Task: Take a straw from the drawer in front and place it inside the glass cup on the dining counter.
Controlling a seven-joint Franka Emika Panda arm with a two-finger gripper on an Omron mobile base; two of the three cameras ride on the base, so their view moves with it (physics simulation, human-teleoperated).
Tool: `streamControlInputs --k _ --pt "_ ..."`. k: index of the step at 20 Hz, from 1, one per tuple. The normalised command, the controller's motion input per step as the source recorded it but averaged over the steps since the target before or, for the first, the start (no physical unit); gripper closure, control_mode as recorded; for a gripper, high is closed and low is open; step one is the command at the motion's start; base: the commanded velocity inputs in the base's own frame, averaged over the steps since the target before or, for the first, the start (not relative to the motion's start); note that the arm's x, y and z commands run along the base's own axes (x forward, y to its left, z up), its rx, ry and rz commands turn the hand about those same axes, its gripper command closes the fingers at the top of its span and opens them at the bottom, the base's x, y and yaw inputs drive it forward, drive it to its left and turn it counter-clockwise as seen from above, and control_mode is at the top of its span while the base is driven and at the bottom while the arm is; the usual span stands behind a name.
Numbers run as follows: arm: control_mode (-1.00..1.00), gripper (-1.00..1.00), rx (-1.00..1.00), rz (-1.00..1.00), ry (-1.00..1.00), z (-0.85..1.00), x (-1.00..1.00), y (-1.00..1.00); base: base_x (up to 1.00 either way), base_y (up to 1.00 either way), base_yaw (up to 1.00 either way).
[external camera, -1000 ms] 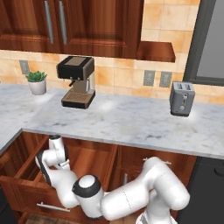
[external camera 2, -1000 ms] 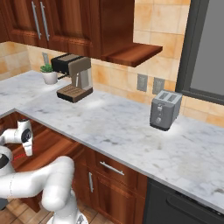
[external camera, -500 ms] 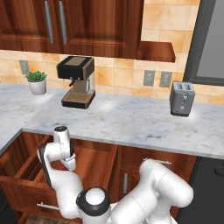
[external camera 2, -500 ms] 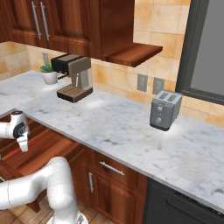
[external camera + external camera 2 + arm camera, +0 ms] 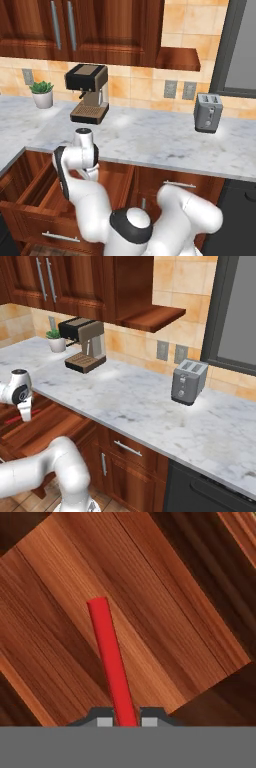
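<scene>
Over the open drawer: the end effector [image 5: 120, 721] hangs above the drawer [image 5: 37, 200], whose wooden floor lies beneath it in the hand view.
End effector: clamped on the straw [image 5: 111, 662], its two dark tips pressed against the stick from either side at the bottom of the hand view.
Straw: red, thin and straight, reaching out from between the tips and leaning a little to the left of that view; its free end is clear of the wood below. In the right base view a short red length [image 5: 25, 415] lies nearly level across the fingers.
Drawer: pulled out under the marble bench [image 5: 150, 137], with a horizontal silver bar handle [image 5: 60, 236] on its front panel.
Arm: bent up from the base, the wrist at the bench edge in the left base view.
On the bench: a coffee machine [image 5: 89, 93] stands towards the left, a small potted plant [image 5: 42, 93] beside it farther left, and a grey toaster [image 5: 208, 112] well apart on the right.
Wall: orange tiles with sockets, dark wood cabinets [image 5: 80, 27] above.
</scene>
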Motion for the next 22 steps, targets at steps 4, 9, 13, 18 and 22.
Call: streamControlInputs --k 4,9,13,18,22 --pt "-1.0 1.0 0.0 0.0 -0.05 1.0 -0.56 -0.45 0.0 0.0 0.0" --pt "-1.0 1.0 0.0 0.01 -0.1 1.0 -0.32 -0.73 0.0 0.0 0.0" --pt "-1.0 1.0 0.0 0.07 -0.17 0.96 -0.21 -1.0 0.0 0.0 0.0" --pt "-1.0 1.0 -0.01 0.09 -0.15 0.57 -0.12 -1.0 0.0 0.0 0.0" --pt "-1.0 1.0 -0.05 0.02 -0.02 0.05 -0.04 -1.0 0.0 0.0 0.0"
